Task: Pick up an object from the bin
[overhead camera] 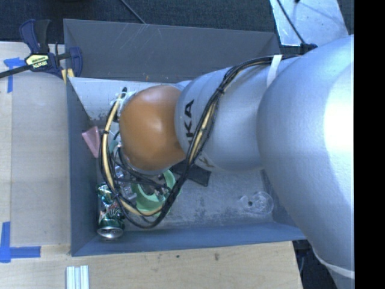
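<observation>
Gripper [126, 184] (open or closed: cannot tell) sits over a green round object [150, 200]; green drink can [110, 220] just beside it.

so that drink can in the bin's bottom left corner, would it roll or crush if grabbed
The can lies on its side, so a nudge would probably roll it, though the bin wall beside it may stop that. It looks like thin metal: likely light, and easily dented.
</observation>
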Tool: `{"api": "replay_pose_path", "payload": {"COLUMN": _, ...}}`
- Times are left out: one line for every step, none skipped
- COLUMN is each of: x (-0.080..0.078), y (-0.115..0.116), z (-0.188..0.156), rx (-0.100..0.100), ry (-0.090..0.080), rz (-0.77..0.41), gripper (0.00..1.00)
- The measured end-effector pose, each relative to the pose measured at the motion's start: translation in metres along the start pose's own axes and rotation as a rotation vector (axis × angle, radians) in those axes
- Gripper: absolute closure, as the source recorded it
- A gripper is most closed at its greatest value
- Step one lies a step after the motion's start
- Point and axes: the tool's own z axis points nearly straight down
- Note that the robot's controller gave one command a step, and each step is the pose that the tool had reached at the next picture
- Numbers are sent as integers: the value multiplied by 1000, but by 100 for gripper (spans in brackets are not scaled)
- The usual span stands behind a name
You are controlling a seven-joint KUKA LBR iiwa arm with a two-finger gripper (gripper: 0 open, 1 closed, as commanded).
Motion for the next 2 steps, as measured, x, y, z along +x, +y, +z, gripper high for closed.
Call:
{"api": "replay_pose_path", "payload": {"x": 0, "y": 1, "z": -18, "rx": -2, "ry": 5, "rz": -2, "gripper": 100}}
{"api": "replay_pose_path", "payload": {"x": 0, "y": 2, "z": -29, "rx": -4, "ry": 10, "rz": -2, "gripper": 100}}
